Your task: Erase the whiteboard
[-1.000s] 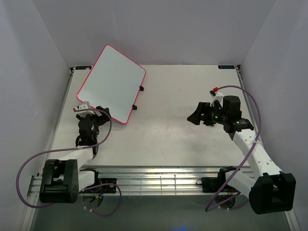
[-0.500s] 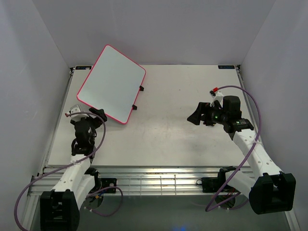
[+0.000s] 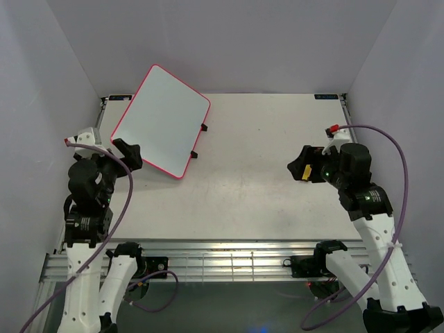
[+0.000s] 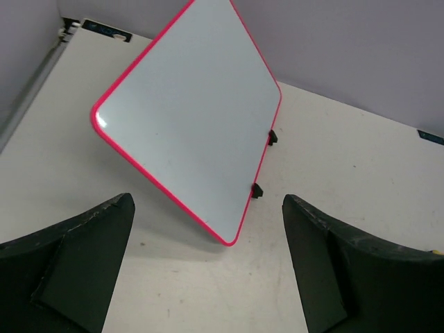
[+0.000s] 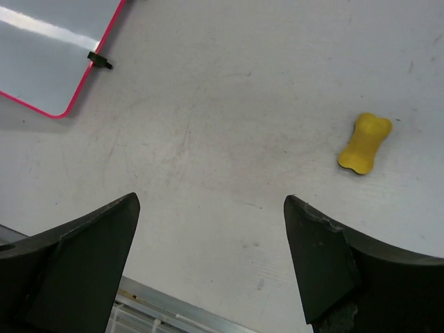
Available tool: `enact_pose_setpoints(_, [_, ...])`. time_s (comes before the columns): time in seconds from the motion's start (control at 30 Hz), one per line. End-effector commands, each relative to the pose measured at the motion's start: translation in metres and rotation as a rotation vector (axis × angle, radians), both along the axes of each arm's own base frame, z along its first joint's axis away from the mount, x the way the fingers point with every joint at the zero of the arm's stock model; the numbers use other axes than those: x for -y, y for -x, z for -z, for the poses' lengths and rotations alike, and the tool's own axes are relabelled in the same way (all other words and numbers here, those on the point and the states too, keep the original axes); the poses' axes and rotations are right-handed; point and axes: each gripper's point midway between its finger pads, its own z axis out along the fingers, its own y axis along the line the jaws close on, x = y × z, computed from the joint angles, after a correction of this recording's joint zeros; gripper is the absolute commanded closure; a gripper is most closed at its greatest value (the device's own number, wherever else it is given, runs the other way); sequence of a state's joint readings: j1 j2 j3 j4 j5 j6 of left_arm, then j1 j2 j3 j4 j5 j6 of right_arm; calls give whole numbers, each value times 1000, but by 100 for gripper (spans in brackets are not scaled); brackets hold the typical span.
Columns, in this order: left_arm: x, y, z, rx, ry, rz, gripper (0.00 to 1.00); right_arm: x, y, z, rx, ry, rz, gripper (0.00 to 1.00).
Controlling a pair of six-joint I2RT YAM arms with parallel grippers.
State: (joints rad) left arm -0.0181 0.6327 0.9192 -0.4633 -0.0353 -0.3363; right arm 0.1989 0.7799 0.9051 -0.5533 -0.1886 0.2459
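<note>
Off-white and faintly scuffed, the table (image 3: pixel 277 132) is seen to carry everything in view. The whiteboard (image 3: pixel 161 120) is set at the table's far left corner, turned diagonally, its face shown plain white inside a thin pink-red border. A shadow is cast on the table under its near edge, so it appears to be tilted, though how steeply cannot be told. The left gripper (image 3: pixel 128 154) is held above the table just beside the board's near left edge. Its fingers are spread wide with nothing between them, and the board is framed between them in the left wrist view. The right gripper (image 3: pixel 300 166) is held over the right half of the table, well apart from the board. Its fingers are likewise spread wide and nothing is gripped. A small yellow bone-shaped eraser (image 5: pixel 365 143) is seen lying flat on the table in the right wrist view, touched by neither finger. Two small black feet (image 4: pixel 272 137) are fixed along the board's right edge.
</note>
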Motion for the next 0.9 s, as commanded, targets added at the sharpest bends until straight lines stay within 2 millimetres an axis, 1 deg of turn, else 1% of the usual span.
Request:
enact_pose_setpoints(0.0, [-15,47,26,-196,-142,-41,2,26,21,-10,-18,87,99,10])
enact_pose_setpoints(0.03, [-20,53,16,-180,-152,-72,2,32,26,-15,-6,97,123,10])
enact_pose_setpoints(0.1, [-24,61,13,-186,-166,-106,2,38,32,-26,10,109,144,10])
enact_pose_setpoints(0.13, [-31,65,6,-168,-173,-143,2,42,38,-24,-12,127,153,10])
enact_pose_setpoints(0.17, [-29,68,2,-151,-172,-134,2,48,39,-25,-16,146,177,10])
enact_pose_setpoints(0.2, [-26,70,-2,-136,-173,-118,2,51,41,-31,-11,151,191,10])
enact_pose_setpoints(0.23, [-25,72,-4,-124,-165,-115,2,56,45,-28,-32,171,210,10])
enact_pose_setpoints(0.33, [-26,75,-8,-96,-156,-120,2,64,49,-29,-31,197,239,10])
enact_pose_setpoints(0.43, [-30,75,-5,-87,-138,-149,2,72,52,-30,-13,224,267,10])
enact_pose_setpoints(0.5, [-32,76,-1,-82,-116,-174,2,74,53,-32,-1,228,272,10])
enact_pose_setpoints(0.63, [-25,73,8,-82,-101,-140,2,67,51,-37,17,200,246,10])
enact_pose_setpoints(0.7, [-20,72,10,-83,-96,-111,2,68,51,-39,22,196,253,10])
enact_pose_setpoints(0.87, [-21,70,11,-89,-96,-119,2,73,48,-40,38,214,277,10])
